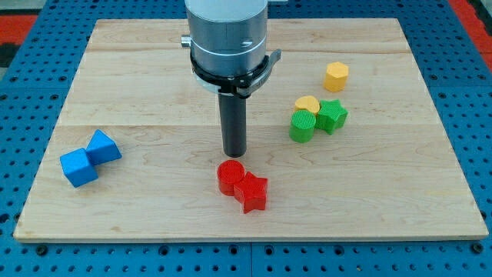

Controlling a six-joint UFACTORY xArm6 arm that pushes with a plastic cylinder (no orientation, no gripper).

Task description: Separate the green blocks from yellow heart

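My tip, the lower end of the dark rod, has no jaws and holds nothing; it stands on the wooden board just behind the red cylinder block, which touches the red star block.

The yellow heart block is well to the right, w/ the green cylinder block and the green star block pressed against its near side. A yellow hexagon block sits farther back; two blue blocks are at near left.

Step in hand, I judge: the approach, no contact yet w/ the cluster. Next move calls for travelling right and entering between heart and greens, then pushing the greens toward the near edge w/o dragging the heart.
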